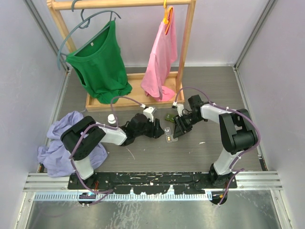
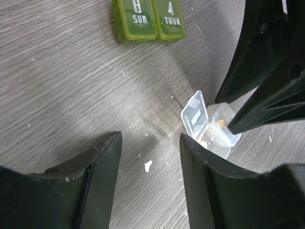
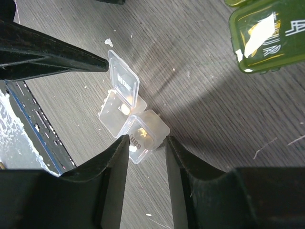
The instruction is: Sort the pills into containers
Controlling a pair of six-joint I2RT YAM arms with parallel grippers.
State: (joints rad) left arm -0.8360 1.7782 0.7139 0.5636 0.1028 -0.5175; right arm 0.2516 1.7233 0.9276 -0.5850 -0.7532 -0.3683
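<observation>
While the clear pill box point(image 1: 168, 134) is lying mid-desk point(image 1: 143, 155) with one lid up, left gripper point(image 1: 158, 131) is hovering beside it, jaws released, right gripper point(image 3: 147, 149) is pinching the box's closed compartment, green pill box point(image 3: 264, 40) is resting near, apart.

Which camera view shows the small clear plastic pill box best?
The right wrist view: the small clear plastic pill box fills the middle, one lid raised. The left wrist view shows it partly hidden behind a pincer finger; the top view shows a tiny speck.
</observation>
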